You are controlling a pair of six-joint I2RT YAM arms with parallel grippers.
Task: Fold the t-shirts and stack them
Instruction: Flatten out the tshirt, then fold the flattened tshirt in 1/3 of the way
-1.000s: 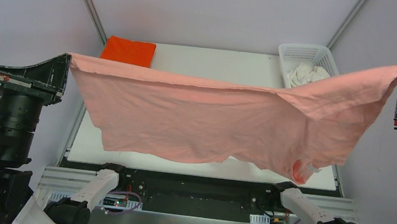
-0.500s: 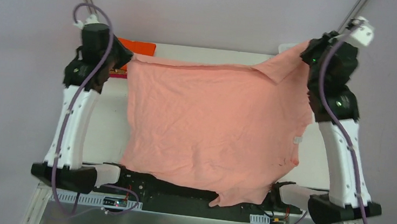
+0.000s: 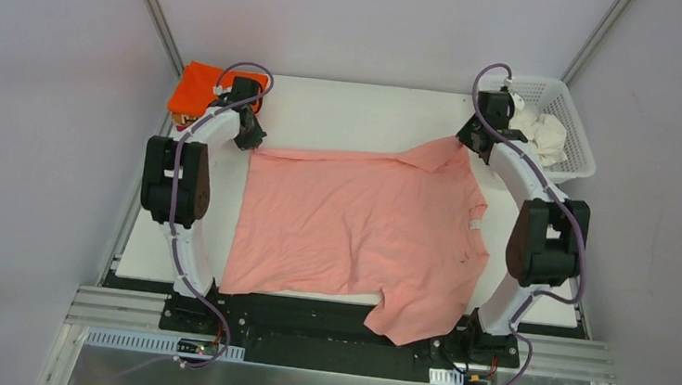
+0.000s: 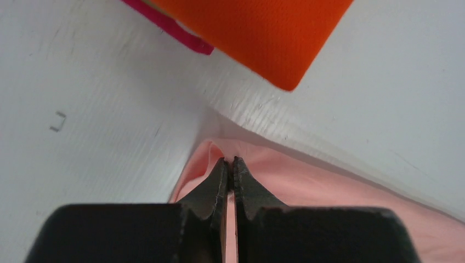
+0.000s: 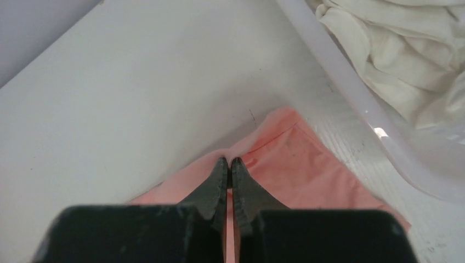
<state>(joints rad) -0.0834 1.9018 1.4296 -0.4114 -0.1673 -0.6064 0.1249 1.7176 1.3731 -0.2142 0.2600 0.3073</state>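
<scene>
The salmon pink t-shirt (image 3: 358,227) lies spread flat on the white table (image 3: 354,110), one sleeve hanging over the near edge. My left gripper (image 3: 251,140) is shut on its far left corner, seen pinched in the left wrist view (image 4: 230,160). My right gripper (image 3: 465,140) is shut on its far right corner (image 5: 228,160). A folded orange t-shirt (image 3: 199,92) lies at the far left, with a magenta one (image 4: 167,24) under it. A cream-white t-shirt (image 3: 540,131) is crumpled in the basket.
The white lattice basket (image 3: 573,106) stands at the far right corner, its rim close to my right gripper in the right wrist view (image 5: 351,93). Metal frame posts rise at the back corners.
Both arms have swung forward and down from holding the pink shirt stretched in the air. The shirt now lies flat on the table, its corners still pinched.
</scene>
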